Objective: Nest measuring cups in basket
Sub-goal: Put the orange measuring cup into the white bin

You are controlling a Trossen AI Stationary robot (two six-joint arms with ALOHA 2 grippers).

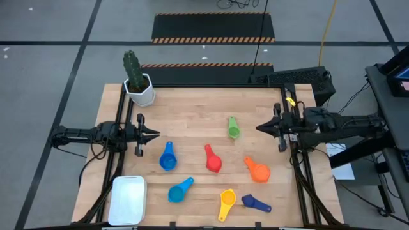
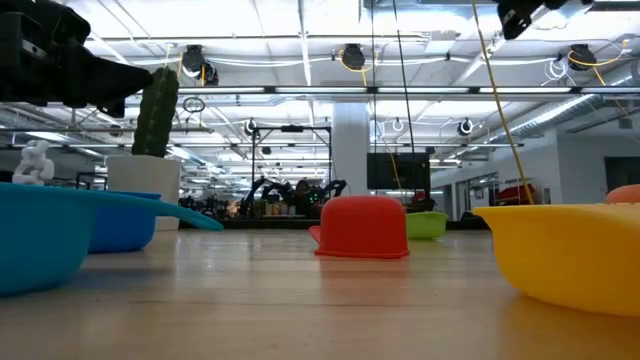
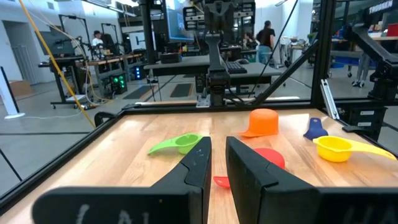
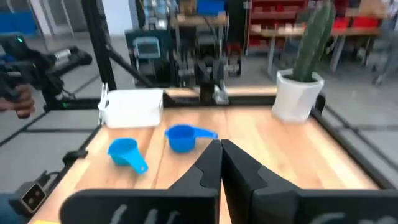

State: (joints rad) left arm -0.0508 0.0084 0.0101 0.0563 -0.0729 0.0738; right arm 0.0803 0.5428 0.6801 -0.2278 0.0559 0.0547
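Seven measuring cups lie scattered on the worktop; the white basket sits at the near left corner. The left pincer hovers slightly apart, the right pincer pressed together, both holding nothing

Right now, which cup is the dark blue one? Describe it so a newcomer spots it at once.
Start at the white basket in the table's near-left corner and follow the near edge rightwards past the yellow cup. Just beyond it lies the dark blue cup, the smallest-looking one, far darker than the two light blue cups further left.
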